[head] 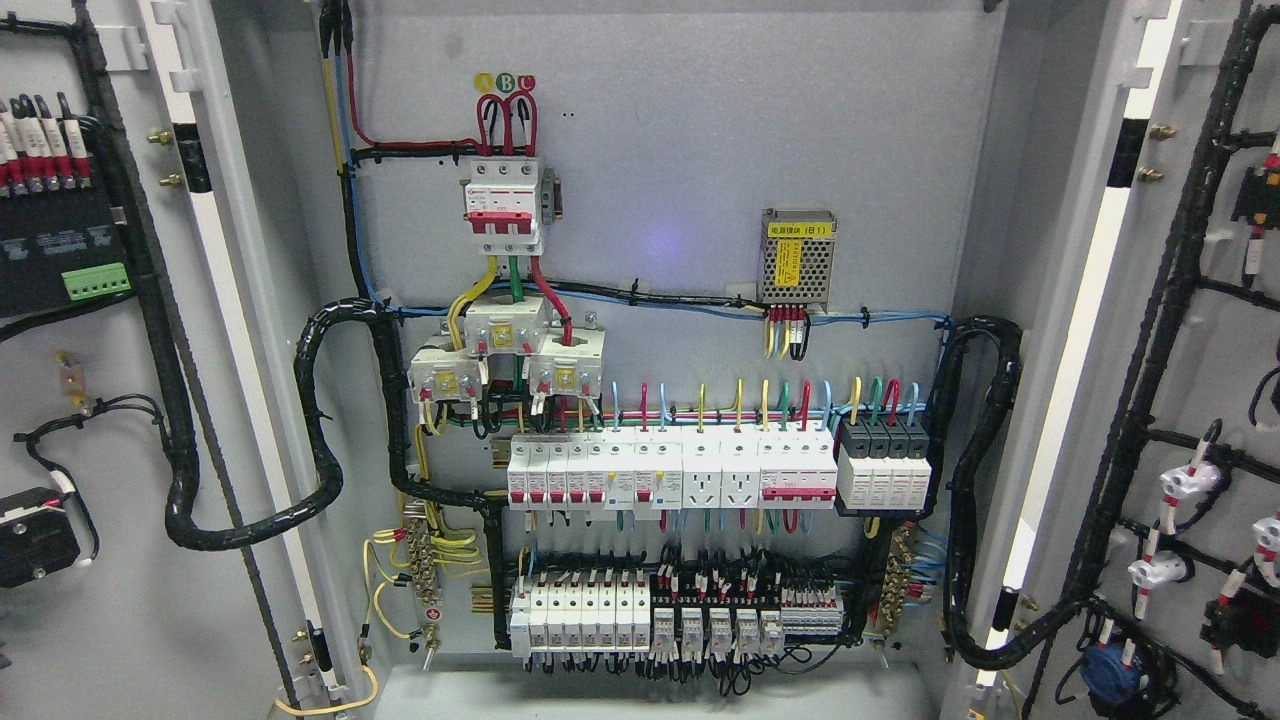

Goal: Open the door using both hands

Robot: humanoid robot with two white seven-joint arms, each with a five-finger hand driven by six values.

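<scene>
Neither hand of the robot shows in the head view, so I cannot tell if the fingers are wide, narrow or holding something. Both arms are outside the picture.

The task's thing, the door, has two leaves. The left door (110, 420) stands swung out at the left edge, and the right door (1200, 400) stands swung out at the right edge. The cabinet interior (700, 300) between them is fully exposed, so I judge the opening as done.

What could go wrong: if a hand comes back in, it could catch the black cable loom (250, 520) hanging near the left hinge, or the second loom (985, 500) at the right side, and pull wires.

Counted: two door leaves, two looms, one red main breaker (505, 205), one yellow-labelled power supply (797, 258), three current transformers (505, 355).
</scene>
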